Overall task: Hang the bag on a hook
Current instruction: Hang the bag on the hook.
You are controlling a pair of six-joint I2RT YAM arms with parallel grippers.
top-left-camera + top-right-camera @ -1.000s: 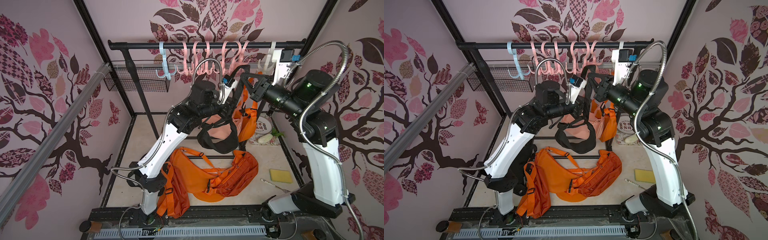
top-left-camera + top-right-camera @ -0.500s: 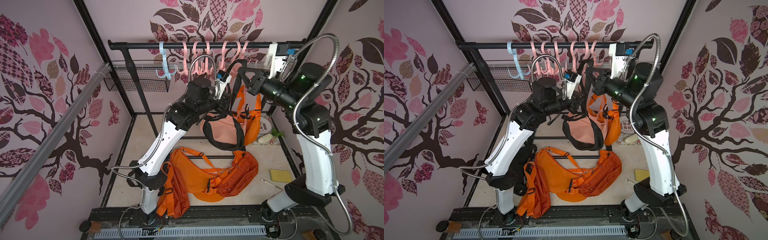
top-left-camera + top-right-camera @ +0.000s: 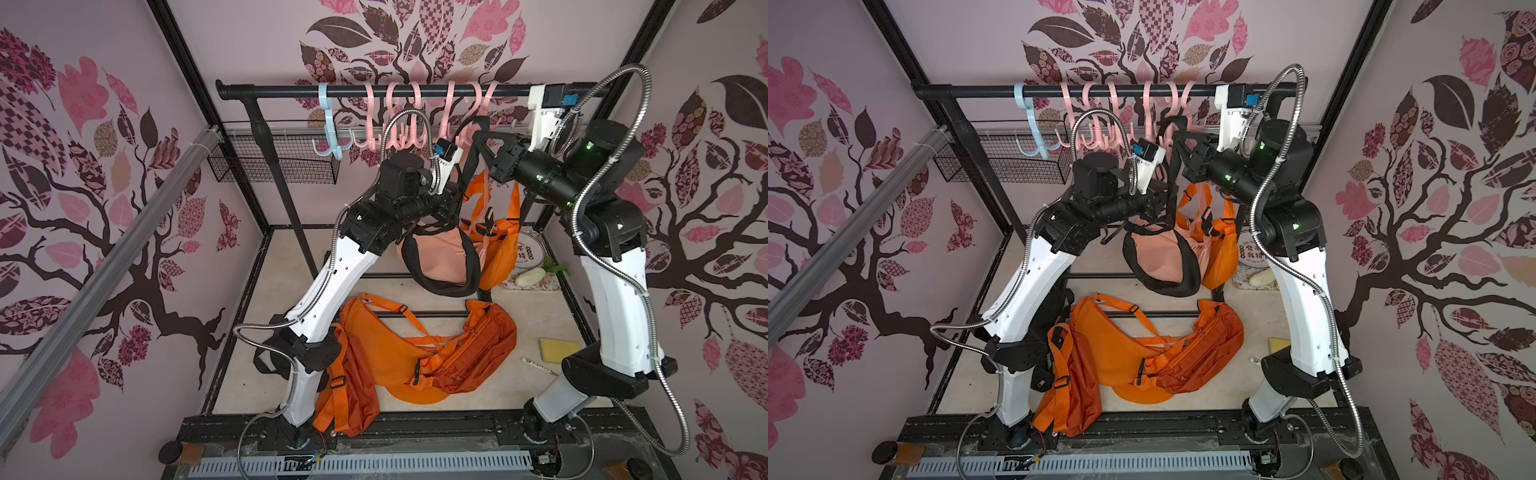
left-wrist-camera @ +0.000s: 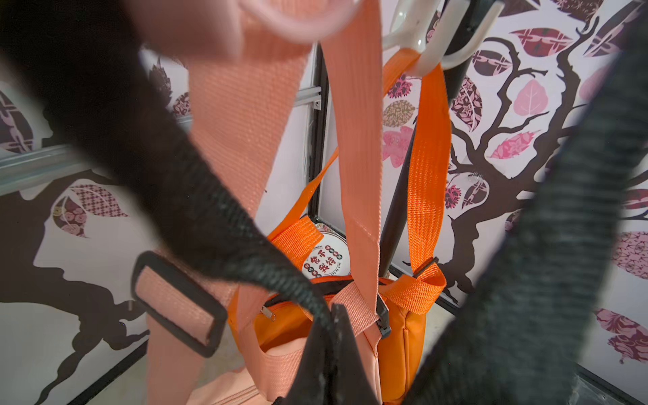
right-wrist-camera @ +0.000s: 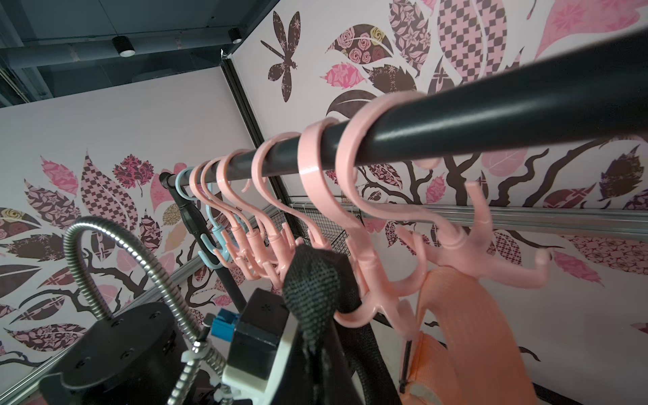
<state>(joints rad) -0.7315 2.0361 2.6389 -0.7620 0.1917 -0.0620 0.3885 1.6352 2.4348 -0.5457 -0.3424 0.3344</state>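
Observation:
The bag point(image 3: 440, 257) point(image 3: 1163, 257) is black with a black strap point(image 5: 312, 280); it hangs in the air below the black rail point(image 3: 282, 90). My left gripper point(image 4: 333, 315) point(image 3: 455, 195) is shut on the black strap low down, just above the bag. Higher up, my right gripper point(image 5: 312, 336) point(image 3: 478, 135) is shut on the same strap, its top fold touching a prong of a pink hook point(image 5: 368, 308). A peach strap point(image 5: 456, 315) loops over the neighbouring pink hook. Several pink hooks point(image 3: 415, 120) line the rail.
An orange bag point(image 3: 494, 249) hangs on a white hook point(image 4: 420, 35) right behind a peach one. More orange bags point(image 3: 415, 345) lie on the floor between the arm bases. A blue hook point(image 3: 328, 137), wire basket point(image 3: 274, 162), yellow sponge point(image 3: 559, 345) and placemat point(image 3: 532, 270) are nearby.
Both grippers have risen toward the rail with the black strap, and the bag has come up a little. The right gripper has shifted left to the pink hooks.

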